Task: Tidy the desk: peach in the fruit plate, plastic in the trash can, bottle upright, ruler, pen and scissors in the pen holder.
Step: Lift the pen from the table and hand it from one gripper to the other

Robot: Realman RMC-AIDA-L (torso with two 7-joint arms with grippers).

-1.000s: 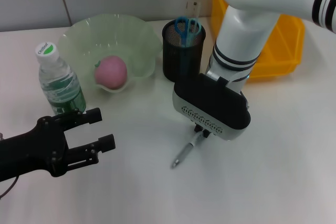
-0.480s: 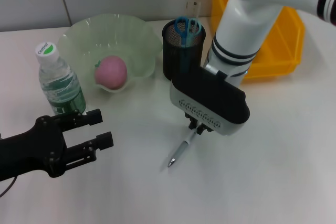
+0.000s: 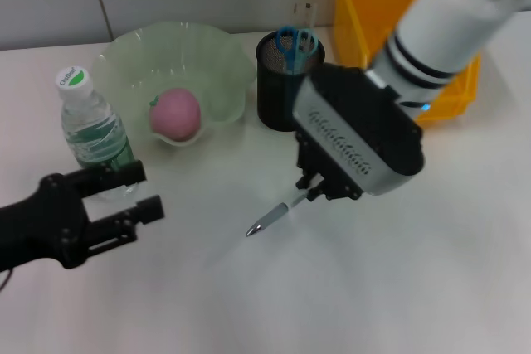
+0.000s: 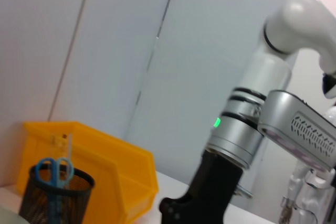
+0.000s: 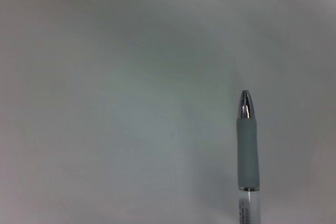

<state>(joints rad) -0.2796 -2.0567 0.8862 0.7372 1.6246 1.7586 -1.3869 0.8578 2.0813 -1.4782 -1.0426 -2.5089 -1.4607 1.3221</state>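
Pen (image 3: 274, 215) held clenched in right gripper (image 3: 318, 191) above tabletop (image 3: 332, 288), tip angled down; left gripper (image 3: 137, 192) moving, released.

Since the earlier frames the right gripper (image 3: 319, 191), closed on the pen (image 3: 278, 211), lifts and swings toward the robot's right, the pen now tilted with its tip off the desk (image 3: 249, 304); left gripper (image 3: 137, 192) draws back slightly.

White cap of the clear plastic water bottle with green label (image 3: 93, 132) carries a green mark and small print, unreadable. No other legible text.
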